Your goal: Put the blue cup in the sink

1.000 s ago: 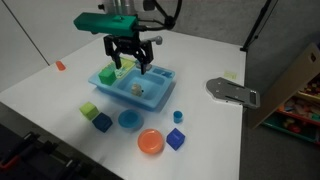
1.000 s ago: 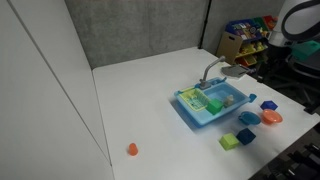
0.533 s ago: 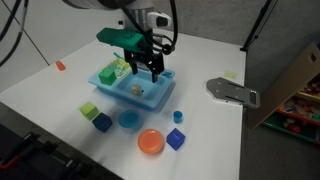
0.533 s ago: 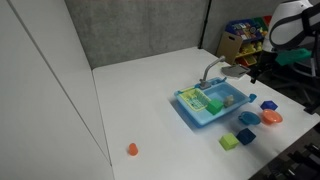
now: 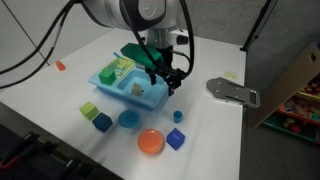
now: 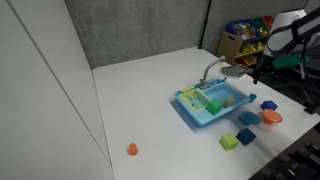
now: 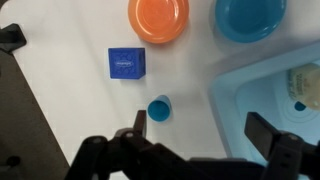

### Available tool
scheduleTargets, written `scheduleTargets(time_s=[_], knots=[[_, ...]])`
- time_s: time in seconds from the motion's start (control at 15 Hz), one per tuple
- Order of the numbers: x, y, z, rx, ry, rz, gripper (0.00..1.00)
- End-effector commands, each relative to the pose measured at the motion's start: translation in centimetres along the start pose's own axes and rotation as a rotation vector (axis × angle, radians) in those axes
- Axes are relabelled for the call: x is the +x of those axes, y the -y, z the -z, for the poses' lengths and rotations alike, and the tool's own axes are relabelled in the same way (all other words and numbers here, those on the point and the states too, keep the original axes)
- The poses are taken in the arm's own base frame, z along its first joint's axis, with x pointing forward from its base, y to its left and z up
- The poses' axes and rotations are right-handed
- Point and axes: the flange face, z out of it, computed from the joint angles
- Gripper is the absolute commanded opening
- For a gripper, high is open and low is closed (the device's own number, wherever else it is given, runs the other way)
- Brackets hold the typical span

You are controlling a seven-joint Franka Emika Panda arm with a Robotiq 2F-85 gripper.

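The blue cup (image 7: pixel 159 109) is a tiny medium-blue cylinder standing on the white table, just off the sink's corner; it also shows in an exterior view (image 5: pixel 178 115). The light-blue sink (image 5: pixel 118 90) (image 6: pixel 197 116) (image 7: pixel 262 85) holds small toys, and its grey faucet (image 6: pixel 210 72) rises at the back. My gripper (image 7: pixel 200 128) (image 5: pixel 170 82) is open and empty, hovering over the sink's edge nearest the cup. In the wrist view the cup lies beside one fingertip, apart from it.
An orange dish (image 7: pixel 158 17) (image 5: pixel 150 142), a blue round dish (image 7: pixel 250 17) (image 5: pixel 128 120) and a blue cube (image 7: pixel 127 63) (image 5: pixel 176 138) lie near the cup. Another blue cube (image 5: pixel 102 122), a green cube (image 5: pixel 89 110) and a grey metal piece (image 5: pixel 232 92) also sit on the table.
My gripper has moved from above the sink's middle across to its edge near the blue cup, and a little lower. It stays open. The objects have not moved.
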Motion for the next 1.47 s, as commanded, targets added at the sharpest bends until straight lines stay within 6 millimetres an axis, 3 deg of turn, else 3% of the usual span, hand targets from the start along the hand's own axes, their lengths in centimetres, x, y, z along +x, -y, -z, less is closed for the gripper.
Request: scheduleTargets(time_s=[0.0, 0.73, 1.2, 1.4], knots=[[2.1, -1.6, -1.9, 0.021, -0.024, -0.067, 1.00], [4.0, -5.0, -7.4, 0.066, -0.040, -0.196, 1.00], [4.9, -5.3, -11.6, 0.074, -0.005, -0.233, 1.00], [4.2, -5.1, -11.8, 0.056, 0.009, -0.211, 1.00]])
